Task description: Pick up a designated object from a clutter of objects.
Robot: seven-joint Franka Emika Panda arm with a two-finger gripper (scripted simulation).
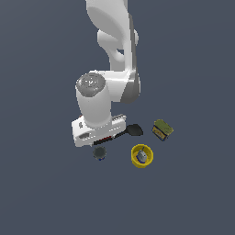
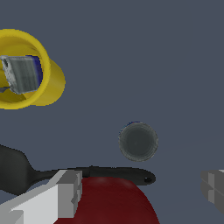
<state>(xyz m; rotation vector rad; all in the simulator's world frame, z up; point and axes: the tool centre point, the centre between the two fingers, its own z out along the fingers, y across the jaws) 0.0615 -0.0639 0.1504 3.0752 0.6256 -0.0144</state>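
**Gripper spread above the clutter, squat can free on the tabletop**

In the exterior view, the squat can [image 1: 99, 153] is seen on the grey tabletop [image 1: 41, 193], just below the arm's hand and apart from the yellow cup [image 1: 142, 156], the black spatula [image 1: 134, 130] and the olive-green box [image 1: 162, 129].

In the wrist view, the gripper [image 2: 142, 192] is shown spread wide, nothing held between its fingers [image 2: 65, 194]. The can's dark grey top [image 2: 138, 141] is seen beside the spatula handle [image 2: 105, 173] and the red bowl [image 2: 111, 203]; the cup [image 2: 26, 70] lies well apart
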